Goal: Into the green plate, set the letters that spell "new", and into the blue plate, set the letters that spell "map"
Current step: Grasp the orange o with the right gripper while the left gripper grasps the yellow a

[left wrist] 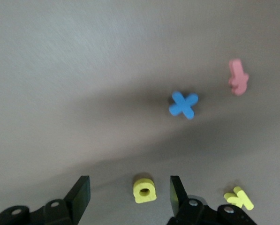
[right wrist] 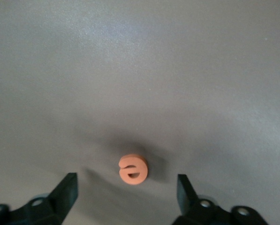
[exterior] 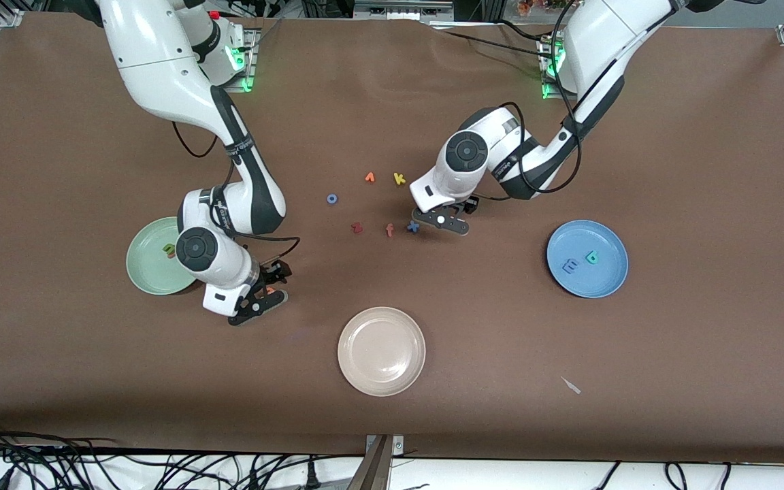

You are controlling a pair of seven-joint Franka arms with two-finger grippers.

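Observation:
My right gripper (exterior: 260, 300) is low over the table beside the pale green plate (exterior: 145, 273), which holds the green n (exterior: 169, 250). It is open, and the orange e (right wrist: 133, 169) lies on the table between its fingers (right wrist: 67, 190), untouched. My left gripper (exterior: 441, 220) is low over the middle of the table, also open. The yellow a (left wrist: 144, 190) lies between its fingertips (left wrist: 177, 193); in the front view the hand hides it. The blue plate (exterior: 604, 280) at the left arm's end holds the blue m (exterior: 571, 266) and the teal p (exterior: 592, 257).
Beside the left gripper lie a blue x (exterior: 413, 226), a pink f (exterior: 390, 230), a dark red z (exterior: 356, 228), a yellow k (exterior: 399, 178), a small orange letter (exterior: 369, 177) and a blue ring letter (exterior: 331, 199). A beige plate (exterior: 382, 350) sits nearer the front camera.

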